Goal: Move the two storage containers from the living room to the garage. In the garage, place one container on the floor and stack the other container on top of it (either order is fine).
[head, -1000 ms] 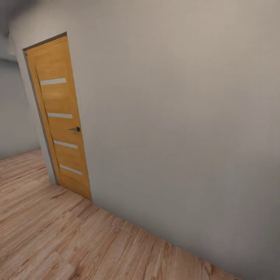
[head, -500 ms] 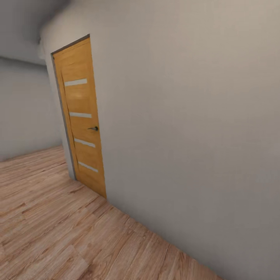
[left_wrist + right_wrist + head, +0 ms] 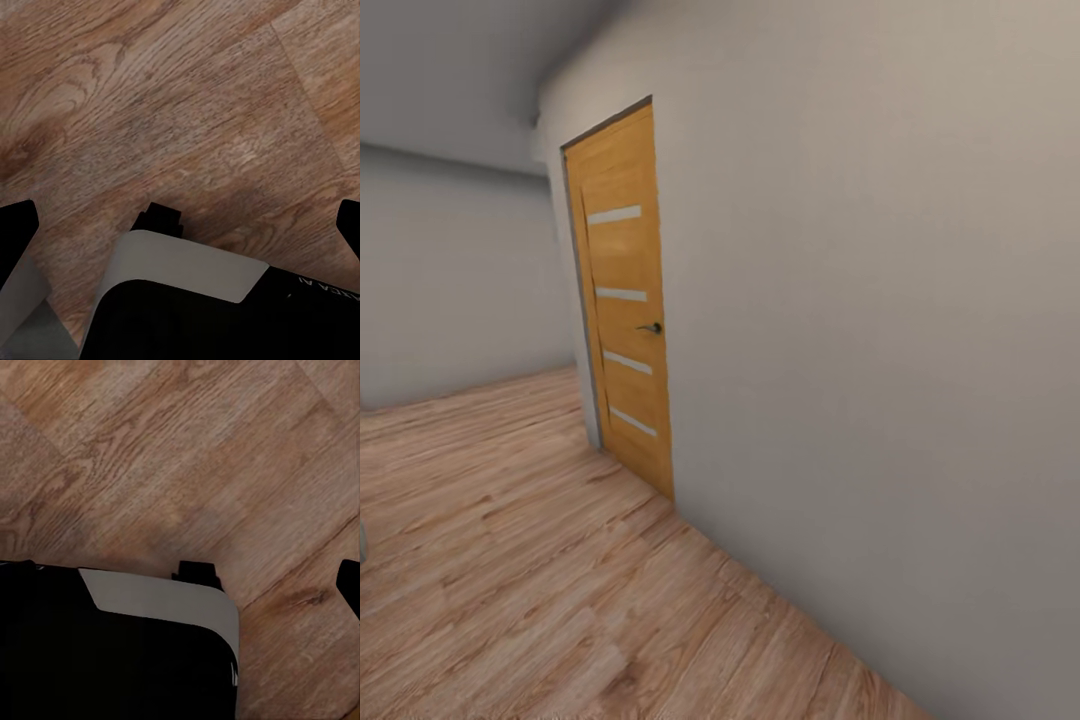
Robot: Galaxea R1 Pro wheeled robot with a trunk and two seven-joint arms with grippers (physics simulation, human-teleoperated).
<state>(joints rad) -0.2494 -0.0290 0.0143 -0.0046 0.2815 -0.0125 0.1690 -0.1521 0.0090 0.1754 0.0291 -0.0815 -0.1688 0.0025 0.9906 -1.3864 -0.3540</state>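
One orange wooden door (image 3: 622,300), flat and tall, shut, with four thin pale strips and one small dark handle (image 3: 650,327). Set in one smooth grey-white wall (image 3: 880,300). Below, a light brown wood plank floor (image 3: 510,560) with wavy grain. Left end effector (image 3: 187,232) spread wide above the planks, holding nothing. Right end effector (image 3: 180,585) also spread wide, holding nothing.

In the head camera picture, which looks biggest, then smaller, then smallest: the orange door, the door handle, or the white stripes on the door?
1. Orange door, by far the biggest.
2. White stripes; the four look about alike, so I won't rank them against each other.
3. Door handle, the smallest.
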